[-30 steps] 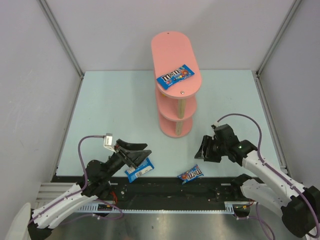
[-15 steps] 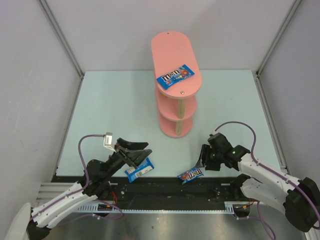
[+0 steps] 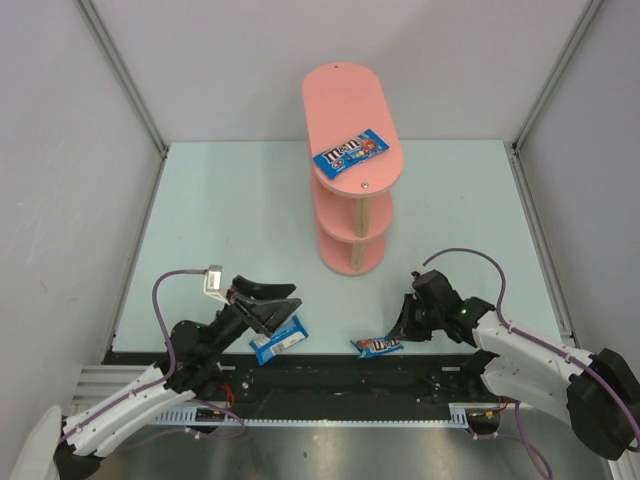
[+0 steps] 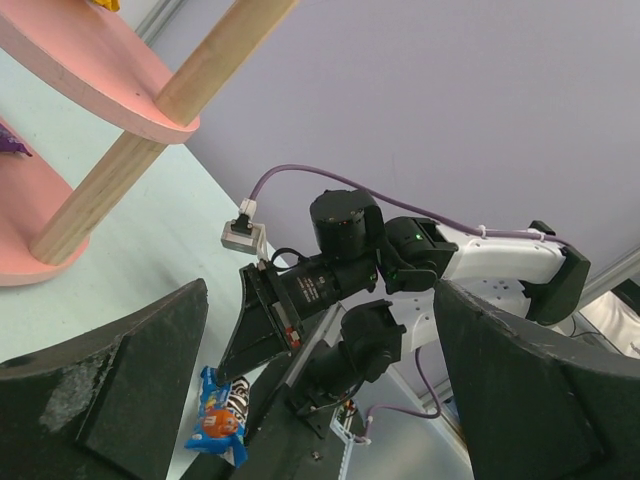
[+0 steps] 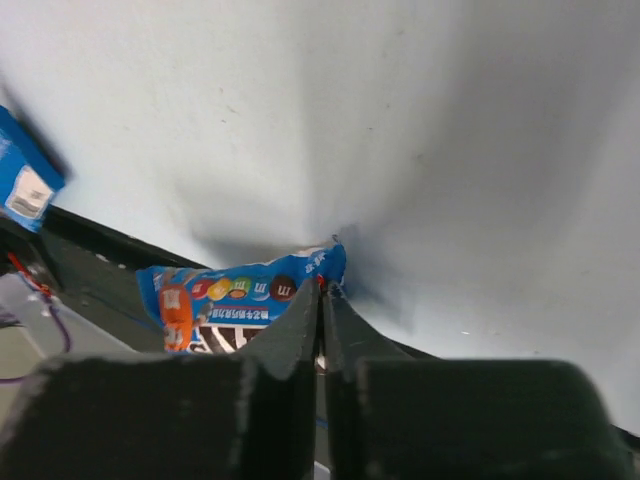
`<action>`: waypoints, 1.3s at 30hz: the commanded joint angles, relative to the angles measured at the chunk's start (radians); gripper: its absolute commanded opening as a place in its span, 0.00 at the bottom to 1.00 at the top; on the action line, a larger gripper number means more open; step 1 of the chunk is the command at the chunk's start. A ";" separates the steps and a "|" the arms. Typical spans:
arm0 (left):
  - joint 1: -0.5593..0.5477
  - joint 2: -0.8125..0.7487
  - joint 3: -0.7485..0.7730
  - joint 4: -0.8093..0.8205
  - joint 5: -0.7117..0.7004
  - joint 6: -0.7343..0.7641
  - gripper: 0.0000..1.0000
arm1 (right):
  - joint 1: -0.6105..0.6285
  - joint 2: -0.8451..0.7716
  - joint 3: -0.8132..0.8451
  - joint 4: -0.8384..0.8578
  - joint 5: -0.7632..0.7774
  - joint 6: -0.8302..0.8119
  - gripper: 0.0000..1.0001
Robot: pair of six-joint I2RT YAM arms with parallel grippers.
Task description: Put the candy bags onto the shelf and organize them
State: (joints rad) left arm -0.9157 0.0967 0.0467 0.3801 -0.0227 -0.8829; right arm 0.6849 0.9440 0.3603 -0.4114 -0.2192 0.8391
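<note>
The pink shelf (image 3: pixel 345 100) stands mid-table, one blue candy bag (image 3: pixel 350 152) lying on its top board. At the near edge my right gripper (image 3: pixel 400 335) is shut on the corner of a second blue candy bag (image 3: pixel 380 346); the right wrist view shows the jaws (image 5: pixel 322 290) pinched together on that bag's (image 5: pixel 235 295) edge. A third blue candy bag (image 3: pixel 278 339) lies at the table's front edge, just under my left gripper (image 3: pixel 294 305), which hangs open and holds nothing. The left wrist view shows the right gripper (image 4: pixel 270 330) on its bag (image 4: pixel 218 420).
A black rail (image 3: pixel 330 375) runs along the near edge beside both low bags. Grey walls enclose the table on three sides. The shelf's wooden posts (image 4: pixel 110 180) and lower boards (image 4: pixel 60 50) show in the left wrist view, with purple and yellow scraps at their edges.
My right gripper came down and left to the bag at the front edge and closed on its corner, and the bag shifted slightly left. The left arm stayed still.
</note>
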 commanded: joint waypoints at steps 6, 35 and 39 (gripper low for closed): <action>0.008 0.014 -0.140 0.057 0.009 -0.019 0.99 | 0.001 -0.155 0.064 0.108 -0.046 -0.008 0.00; -0.066 0.560 0.102 0.281 0.058 -0.128 0.88 | 0.171 -0.102 0.370 0.112 0.283 -0.069 0.00; -0.083 0.600 0.127 0.298 0.024 -0.166 0.87 | 0.205 -0.105 0.373 0.125 0.328 -0.075 0.00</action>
State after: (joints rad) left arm -0.9802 0.6655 0.1177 0.6174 0.0547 -0.9871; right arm 0.8642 0.8459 0.6834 -0.3367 0.0166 0.7837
